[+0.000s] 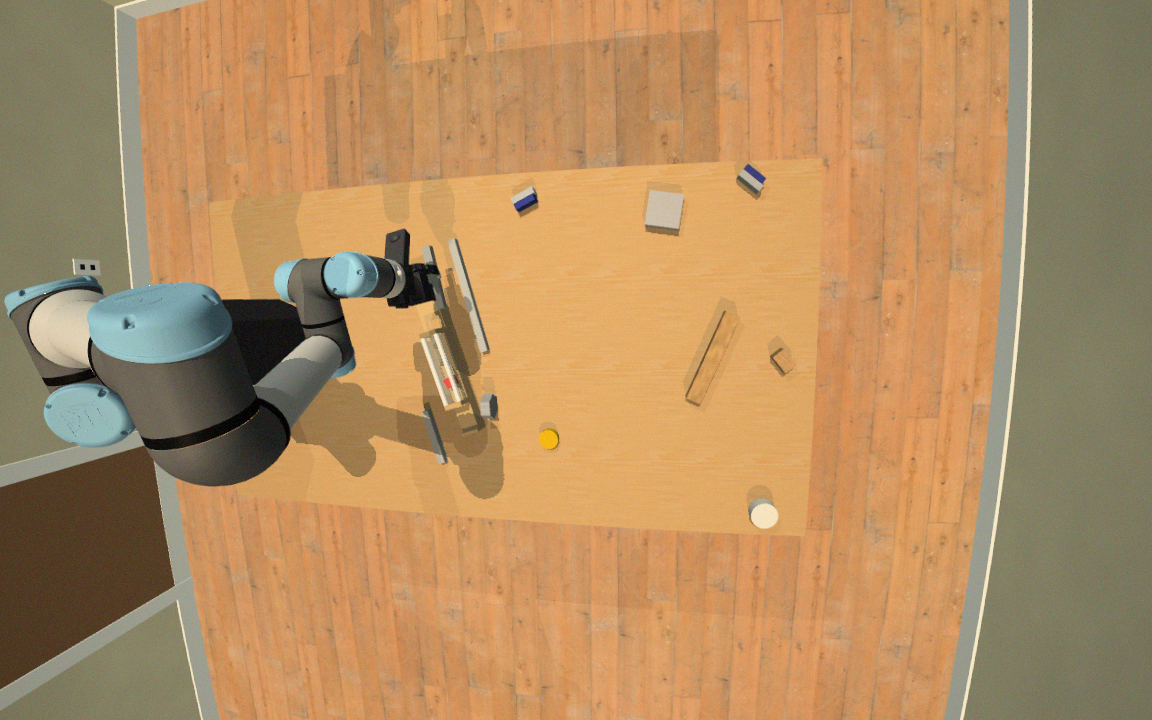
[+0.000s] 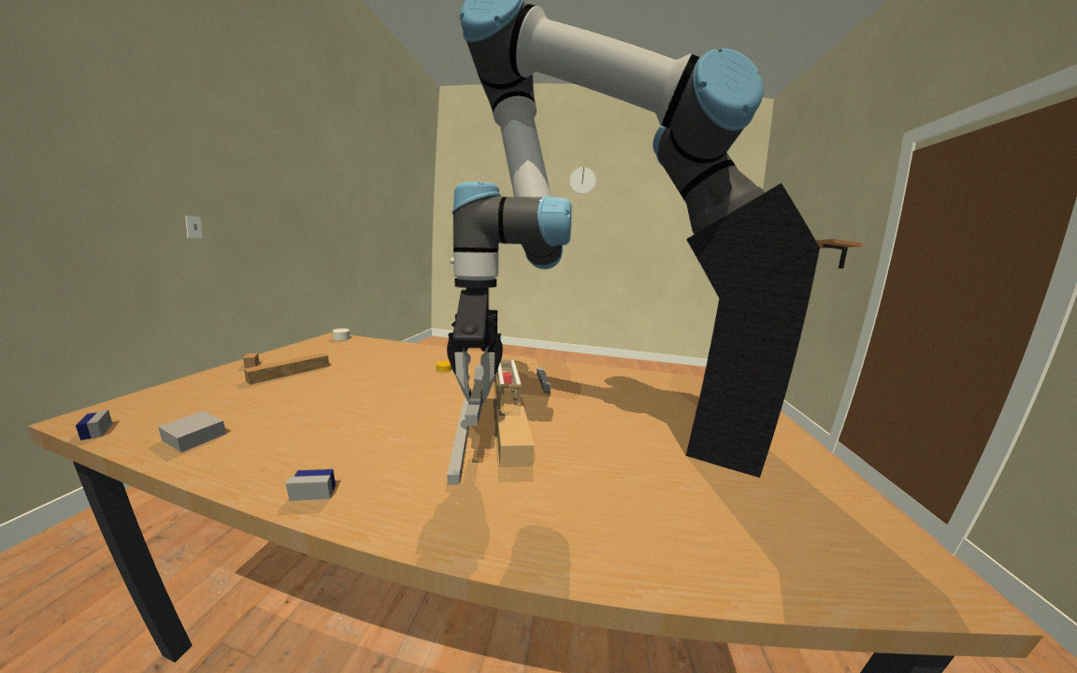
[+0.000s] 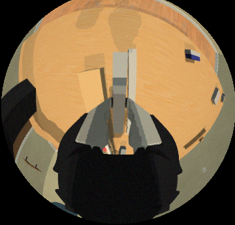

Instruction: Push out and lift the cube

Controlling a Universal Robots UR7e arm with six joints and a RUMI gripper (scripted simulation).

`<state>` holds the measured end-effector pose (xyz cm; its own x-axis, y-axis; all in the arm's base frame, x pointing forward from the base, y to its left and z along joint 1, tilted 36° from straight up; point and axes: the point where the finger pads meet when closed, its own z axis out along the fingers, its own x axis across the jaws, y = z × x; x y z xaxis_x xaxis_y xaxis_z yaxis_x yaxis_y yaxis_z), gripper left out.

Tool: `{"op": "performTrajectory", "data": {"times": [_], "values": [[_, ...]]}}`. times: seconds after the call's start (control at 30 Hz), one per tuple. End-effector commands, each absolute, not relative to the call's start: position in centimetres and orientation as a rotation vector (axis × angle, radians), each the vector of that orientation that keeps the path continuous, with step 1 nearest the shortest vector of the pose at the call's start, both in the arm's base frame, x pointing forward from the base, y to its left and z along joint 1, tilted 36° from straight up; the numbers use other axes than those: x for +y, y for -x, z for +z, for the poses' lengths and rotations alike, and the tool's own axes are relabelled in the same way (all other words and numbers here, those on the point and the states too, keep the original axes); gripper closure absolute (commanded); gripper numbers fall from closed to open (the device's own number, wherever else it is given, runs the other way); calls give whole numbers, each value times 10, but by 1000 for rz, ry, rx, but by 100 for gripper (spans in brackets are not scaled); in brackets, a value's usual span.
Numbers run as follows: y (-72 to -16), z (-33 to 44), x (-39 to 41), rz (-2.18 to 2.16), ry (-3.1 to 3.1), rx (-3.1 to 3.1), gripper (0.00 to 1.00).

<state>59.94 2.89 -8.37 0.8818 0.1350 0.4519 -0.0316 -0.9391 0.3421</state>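
My gripper is shut on a short grey stick. It holds the stick low over the table, slanting down, just off the near end of the clear channel. The red cube sits inside the channel about halfway along; a sliver of it shows in the wrist view. A tan slab lies in line with the channel's near end. A long grey stick lies flat beside the held one.
Another grey stick and a small grey block lie by the channel's far end, with a yellow disc beyond. Further off are a wooden bar, a grey block, two blue-and-white blocks and a white cylinder.
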Motion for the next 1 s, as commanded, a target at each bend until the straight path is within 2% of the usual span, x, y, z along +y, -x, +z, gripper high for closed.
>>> {"op": "performTrajectory", "data": {"times": [0.0, 0.27, 0.97], "values": [[-559, -93, 3, 718, -2690, 169, 100], [-527, -97, -10, 709, -2678, 217, 100], [-552, -130, -24, 717, -2674, 217, 100]]}}
